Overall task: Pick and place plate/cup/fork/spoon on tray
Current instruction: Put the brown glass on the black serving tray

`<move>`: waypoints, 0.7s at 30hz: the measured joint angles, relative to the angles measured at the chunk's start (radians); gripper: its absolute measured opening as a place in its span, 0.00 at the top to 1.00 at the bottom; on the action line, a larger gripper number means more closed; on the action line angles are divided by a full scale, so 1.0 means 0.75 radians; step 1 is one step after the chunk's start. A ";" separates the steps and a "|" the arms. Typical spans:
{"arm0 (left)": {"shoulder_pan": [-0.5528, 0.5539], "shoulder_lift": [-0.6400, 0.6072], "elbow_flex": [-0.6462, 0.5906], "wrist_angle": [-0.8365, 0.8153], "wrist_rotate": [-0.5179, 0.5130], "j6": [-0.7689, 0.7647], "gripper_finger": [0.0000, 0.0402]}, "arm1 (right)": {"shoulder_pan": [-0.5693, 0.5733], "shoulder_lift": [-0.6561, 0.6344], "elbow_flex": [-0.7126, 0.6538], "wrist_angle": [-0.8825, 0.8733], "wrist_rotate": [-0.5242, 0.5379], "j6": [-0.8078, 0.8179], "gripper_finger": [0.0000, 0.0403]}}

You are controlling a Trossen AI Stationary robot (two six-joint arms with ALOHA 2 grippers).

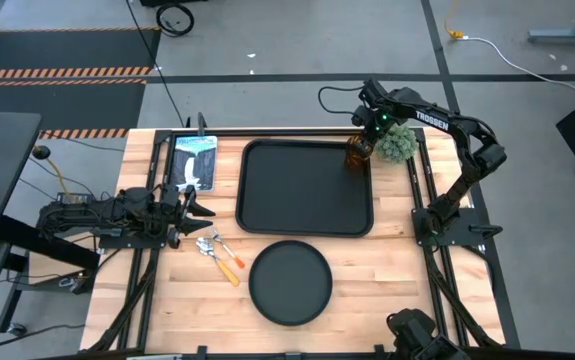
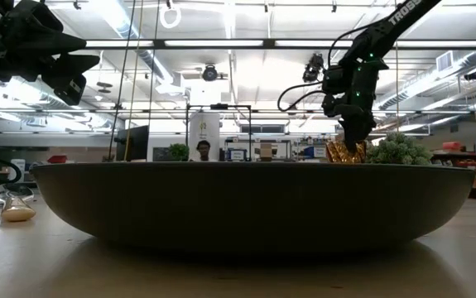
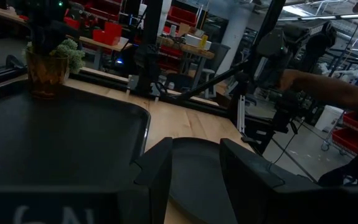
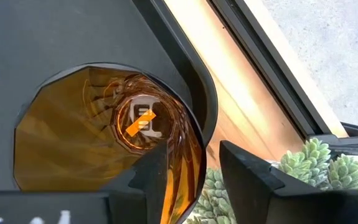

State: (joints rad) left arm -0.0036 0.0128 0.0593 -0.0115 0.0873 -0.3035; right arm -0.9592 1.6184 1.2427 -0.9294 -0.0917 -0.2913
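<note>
"TROSSEN" lettering marks the right arm (image 1: 437, 122) above the cup (image 1: 358, 152).

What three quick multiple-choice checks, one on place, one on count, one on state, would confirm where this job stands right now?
1. Where is the cup?
A. on the bare wood beside the plate
B. at the tray's far right corner
C. on top of the plate

2. How many orange-handled utensils lie on the wood left of the plate?
A. none
B. two
C. four

3. What is the right claw doing?
A. gripping the fork
B. parked away from everything
C. straddling the cup's rim, one finger inside and one outside

Answers:
1 B: the high view shows the cup standing inside the tray at that corner, next to the potted plant.
2 B: the fork and the spoon lie together there.
3 C: the right wrist view shows the cup wall between the fingers.

The left claw waits at the table's left.
</note>
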 joint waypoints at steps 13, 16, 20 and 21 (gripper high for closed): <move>0.000 0.000 0.000 0.000 0.000 0.000 0.65 | 0.001 -0.004 0.000 0.051 0.031 0.067 0.59; 0.000 0.000 0.000 0.000 0.000 0.000 0.65 | 0.005 -0.004 0.000 0.080 0.079 0.095 0.59; 0.000 0.000 0.000 0.000 0.000 0.000 0.65 | 0.020 -0.004 0.000 0.085 0.091 0.099 0.59; 0.000 0.000 0.000 0.000 0.000 0.000 0.65 | 0.026 -0.004 0.000 0.079 0.076 0.095 0.59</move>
State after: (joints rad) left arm -0.0037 0.0128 0.0593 -0.0115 0.0872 -0.3035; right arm -0.9396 1.6157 1.2430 -0.8701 -0.0345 -0.2203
